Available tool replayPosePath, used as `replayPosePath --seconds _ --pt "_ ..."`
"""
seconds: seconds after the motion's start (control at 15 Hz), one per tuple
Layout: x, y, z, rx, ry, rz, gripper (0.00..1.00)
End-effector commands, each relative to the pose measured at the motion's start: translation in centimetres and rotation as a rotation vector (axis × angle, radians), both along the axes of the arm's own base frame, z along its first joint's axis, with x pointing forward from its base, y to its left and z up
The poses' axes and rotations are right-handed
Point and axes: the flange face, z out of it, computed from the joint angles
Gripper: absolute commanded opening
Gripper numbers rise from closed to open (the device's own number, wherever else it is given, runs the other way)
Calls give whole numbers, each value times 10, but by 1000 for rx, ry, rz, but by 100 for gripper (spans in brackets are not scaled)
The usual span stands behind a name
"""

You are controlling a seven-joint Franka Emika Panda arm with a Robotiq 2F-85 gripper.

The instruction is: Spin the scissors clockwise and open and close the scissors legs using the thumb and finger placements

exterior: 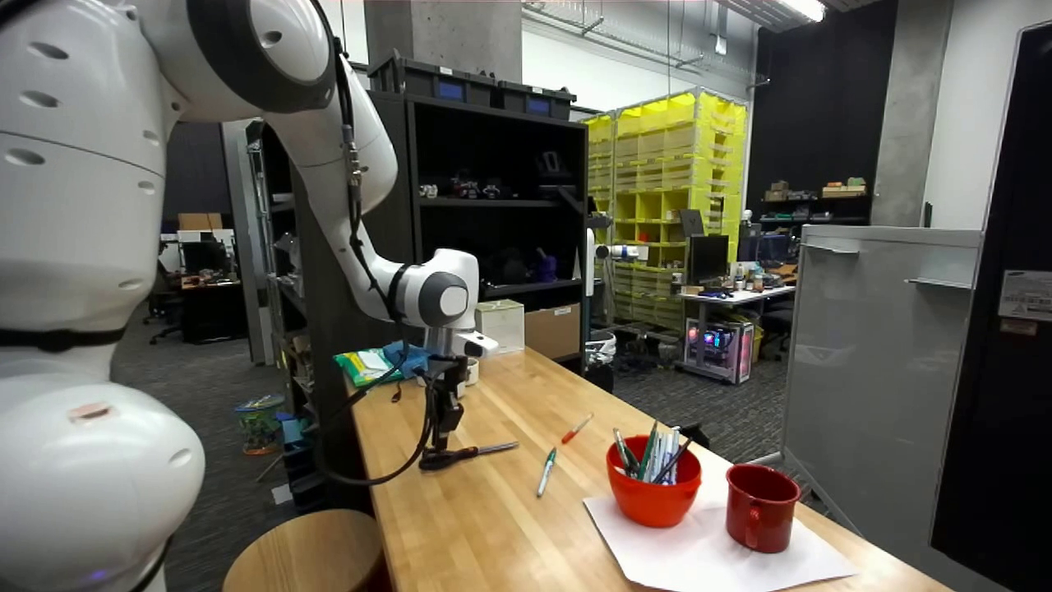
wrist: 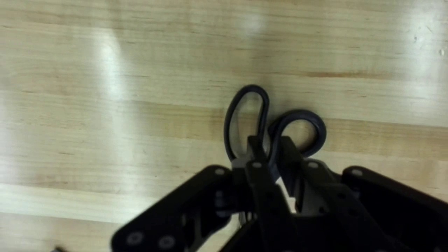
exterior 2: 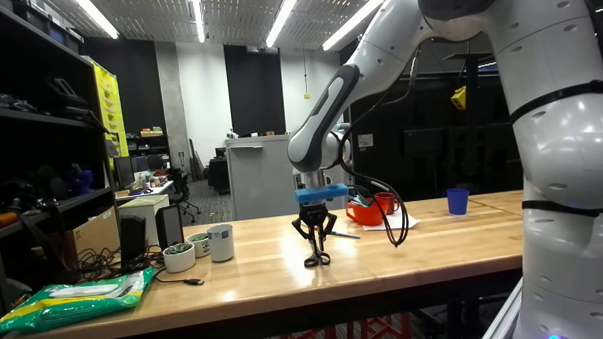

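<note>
Your pincer [wrist: 272,144], lower centre in the wrist view, pinches the scissors [wrist: 265,111] by their handles [wrist: 320,133]; likely the spin step, calling for a slow clockwise turn.

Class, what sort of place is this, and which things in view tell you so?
Probably a robotics lab or workshop: it has a large robot arm, a tall yellow storage rack and a desk monitor.

Wooden table [exterior: 493,534] beneath scissors [exterior: 468,453], pens [exterior: 546,472], paper [exterior: 682,555], blue cup [exterior 2: 457,201]
</note>
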Motion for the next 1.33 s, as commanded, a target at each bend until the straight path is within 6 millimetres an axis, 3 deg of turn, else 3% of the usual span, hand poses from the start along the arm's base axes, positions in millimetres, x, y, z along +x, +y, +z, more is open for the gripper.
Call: replayPosePath --seconds 0.0,0.4,0.47,0.67,0.93,1.07,1.27 --pt "-13 5 27 -41 -51 -2 15" --pt "-24 11 68 -122 -141 13 13" --pt "-28 11 73 -127 -150 17 37" --pt "-43 10 90 -91 -148 48 44" --pt "-58 -3 111 1 -117 77 70" --pt "-61 -18 126 52 -65 107 84" --pt "-62 -57 142 37 24 114 99"
